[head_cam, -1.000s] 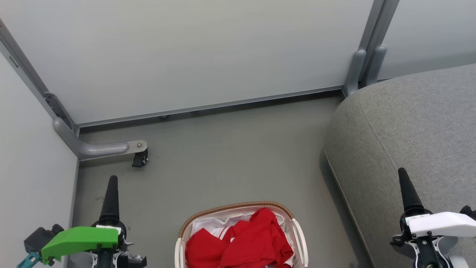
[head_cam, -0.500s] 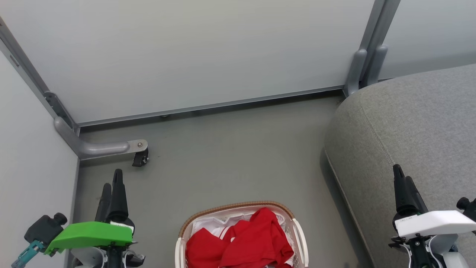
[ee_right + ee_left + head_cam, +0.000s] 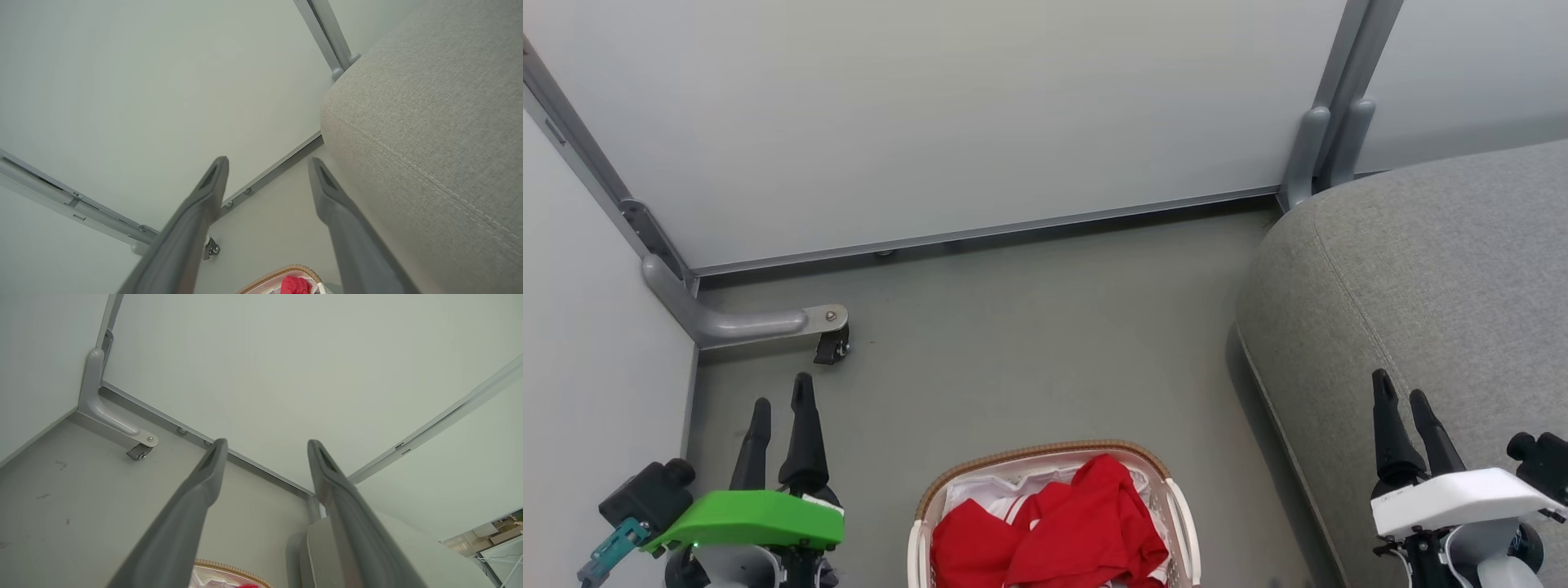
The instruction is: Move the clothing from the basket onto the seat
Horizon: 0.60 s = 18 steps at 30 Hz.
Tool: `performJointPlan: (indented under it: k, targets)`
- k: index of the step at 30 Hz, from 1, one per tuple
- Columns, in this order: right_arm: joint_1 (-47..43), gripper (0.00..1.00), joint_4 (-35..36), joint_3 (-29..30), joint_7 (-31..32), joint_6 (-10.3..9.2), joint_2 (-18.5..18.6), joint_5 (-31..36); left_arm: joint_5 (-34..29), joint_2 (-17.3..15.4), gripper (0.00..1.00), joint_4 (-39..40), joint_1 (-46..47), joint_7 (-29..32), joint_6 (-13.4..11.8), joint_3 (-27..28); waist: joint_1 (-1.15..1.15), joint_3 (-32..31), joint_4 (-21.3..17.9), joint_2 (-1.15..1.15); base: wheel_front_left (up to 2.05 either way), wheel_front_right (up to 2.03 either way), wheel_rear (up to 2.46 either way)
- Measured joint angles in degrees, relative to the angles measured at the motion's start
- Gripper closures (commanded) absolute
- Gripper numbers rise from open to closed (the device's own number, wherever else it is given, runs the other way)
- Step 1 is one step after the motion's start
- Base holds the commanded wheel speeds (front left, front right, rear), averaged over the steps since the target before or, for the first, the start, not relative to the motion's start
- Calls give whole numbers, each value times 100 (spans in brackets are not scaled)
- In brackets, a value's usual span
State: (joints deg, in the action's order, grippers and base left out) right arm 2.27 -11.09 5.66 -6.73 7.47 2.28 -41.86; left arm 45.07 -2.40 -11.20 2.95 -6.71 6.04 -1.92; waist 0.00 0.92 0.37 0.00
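Red clothing [image 3: 1062, 535] lies bunched in the white basket [image 3: 1180, 510] with its brown woven rim, at the bottom middle of the head view. White striped trim shows among the folds. The grey seat [image 3: 1445, 278] fills the right side. My left gripper [image 3: 783, 390] stands open over the floor, left of the basket. Open too, my right gripper [image 3: 1401, 384] hovers over the seat's front edge. The basket's rim [image 3: 233, 566] peeks between the left fingers [image 3: 200, 486]. A bit of red clothing [image 3: 295, 284] and the seat [image 3: 433, 122] show in the right wrist view.
Pale partition walls [image 3: 980, 106] close the space at the back and left. A grey metal foot with a small caster [image 3: 830, 346] juts from the left corner. Grey floor [image 3: 1029, 343] lies between basket, wall and seat.
Both grippers have rolled about their wrists: each showed a single edge-on finger before, and now two spread fingers. The right gripper has shifted slightly left and down. Basket and clothing lie unmoved.
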Motion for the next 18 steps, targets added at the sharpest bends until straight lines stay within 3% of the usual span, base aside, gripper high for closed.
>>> performJointPlan:
  k: [18]
  targets:
    - [-59,0,-24,-234,-263,0,12,1345,-1063,-7,0,-154,-134,-272,-46,-24,0,-24,26,0,0,0,0]
